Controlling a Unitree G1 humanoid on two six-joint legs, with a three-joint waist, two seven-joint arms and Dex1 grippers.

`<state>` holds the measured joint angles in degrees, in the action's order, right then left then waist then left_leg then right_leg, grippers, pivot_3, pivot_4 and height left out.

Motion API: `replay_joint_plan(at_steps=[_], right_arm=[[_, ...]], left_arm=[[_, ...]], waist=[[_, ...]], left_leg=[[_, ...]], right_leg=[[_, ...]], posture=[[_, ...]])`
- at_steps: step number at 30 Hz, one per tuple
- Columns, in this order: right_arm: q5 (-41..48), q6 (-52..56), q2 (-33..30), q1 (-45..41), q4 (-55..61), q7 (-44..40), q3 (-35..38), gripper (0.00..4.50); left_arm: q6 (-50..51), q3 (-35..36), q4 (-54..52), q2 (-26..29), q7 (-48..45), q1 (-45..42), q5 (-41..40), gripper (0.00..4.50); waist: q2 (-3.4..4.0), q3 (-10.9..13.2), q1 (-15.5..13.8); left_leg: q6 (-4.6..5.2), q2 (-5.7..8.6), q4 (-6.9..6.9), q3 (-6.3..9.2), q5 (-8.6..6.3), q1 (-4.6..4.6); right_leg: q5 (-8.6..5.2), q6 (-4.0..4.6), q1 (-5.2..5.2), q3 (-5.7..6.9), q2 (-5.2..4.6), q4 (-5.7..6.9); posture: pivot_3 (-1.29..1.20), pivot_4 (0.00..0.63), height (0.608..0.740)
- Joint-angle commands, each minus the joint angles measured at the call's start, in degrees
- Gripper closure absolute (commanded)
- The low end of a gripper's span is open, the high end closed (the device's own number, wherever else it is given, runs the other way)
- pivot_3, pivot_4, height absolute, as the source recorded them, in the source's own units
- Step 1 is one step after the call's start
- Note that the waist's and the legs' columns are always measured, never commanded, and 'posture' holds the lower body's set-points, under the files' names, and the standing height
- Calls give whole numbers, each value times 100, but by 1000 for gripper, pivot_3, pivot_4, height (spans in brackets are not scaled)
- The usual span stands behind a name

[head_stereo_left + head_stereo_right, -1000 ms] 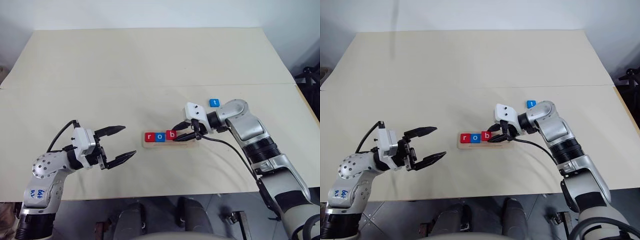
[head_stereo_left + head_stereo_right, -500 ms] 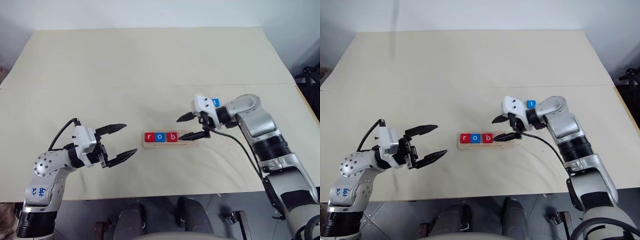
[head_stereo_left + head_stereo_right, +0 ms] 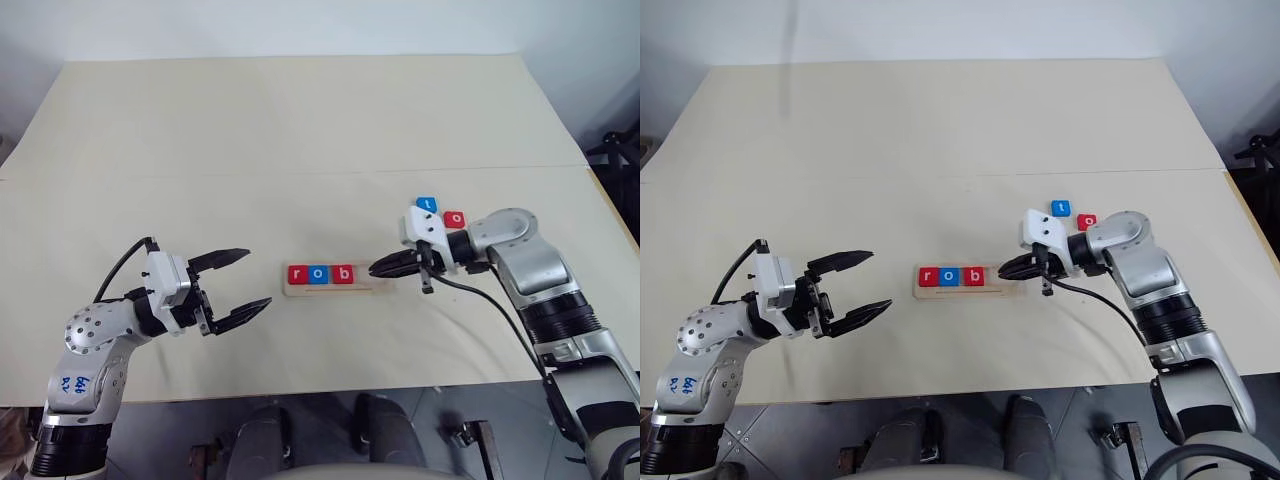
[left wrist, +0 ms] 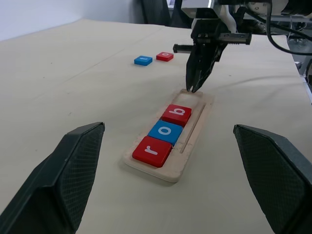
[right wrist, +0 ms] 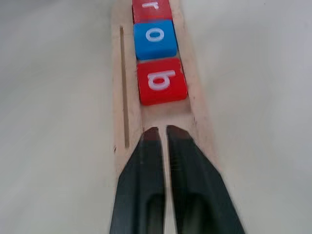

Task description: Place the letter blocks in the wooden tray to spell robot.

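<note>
1. Since a second ago, my right gripper (image 3: 385, 268) has backed off the b block (image 3: 343, 274) toward 3 o'clock and its fingers have come together with nothing between them; they now sit over the bare right end of the wooden tray (image 3: 377, 287).
2. Red r block (image 3: 298, 274), blue o block (image 3: 319, 274) and b lie side by side in the tray's left part. The red o block (image 3: 456, 217) and the blue t block (image 3: 427, 203) rest on the table (image 3: 300, 120) at about 2 o'clock from the tray, just beside each other.
3. My left gripper (image 3: 245, 284) hovers wide open and empty at 9 o'clock from the tray, well apart from it.
4. Risks: my fingertips sit low near the tray, so a careless swing could nudge it or push b askew. Grabbing o may knock t, since they lie so close. Picking t first would break the spelling.
</note>
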<state>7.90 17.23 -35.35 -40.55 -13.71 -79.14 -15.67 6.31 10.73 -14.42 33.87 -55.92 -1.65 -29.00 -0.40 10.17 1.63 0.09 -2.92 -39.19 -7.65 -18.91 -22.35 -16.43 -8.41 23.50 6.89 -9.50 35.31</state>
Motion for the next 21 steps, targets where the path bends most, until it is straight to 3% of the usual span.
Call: replay_joint_plan(at_steps=[1, 11, 20, 21], right_arm=[[-40, -117, 110, -119, 36, 85, -34, 4089], [-168, -207, 447, -260, -137, 143, -247, 4089], [-57, -222, 166, -328, -96, -146, -39, 4089], [-41, -231, 154, -341, -119, -150, -13, 4273]], left_arm=[[-34, 54, -105, 46, 39, 39, -12, 0], [-52, 184, -258, 100, 175, 227, -16, 0], [-143, 203, -287, 77, 199, 379, -5, 0], [-154, 189, -286, 62, 206, 378, 2, 0]], waist=[[0, 0, -8], [0, 0, -2], [0, 0, -5], [0, 0, -2]], left_leg=[[0, 0, 0, 0, 0, 0], [0, 0, -1, 0, 0, 0], [0, 0, -1, 0, 0, 0], [0, 0, -1, 0, 0, 0]], right_leg=[[0, 0, 0, -1, 0, 0], [0, 0, 0, 0, 0, 1], [0, 0, 0, 0, 0, 0], [0, 0, 0, 0, 0, 0]], posture=[[0, 150, 740], [0, 150, 740], [0, 150, 740], [0, 150, 740]])
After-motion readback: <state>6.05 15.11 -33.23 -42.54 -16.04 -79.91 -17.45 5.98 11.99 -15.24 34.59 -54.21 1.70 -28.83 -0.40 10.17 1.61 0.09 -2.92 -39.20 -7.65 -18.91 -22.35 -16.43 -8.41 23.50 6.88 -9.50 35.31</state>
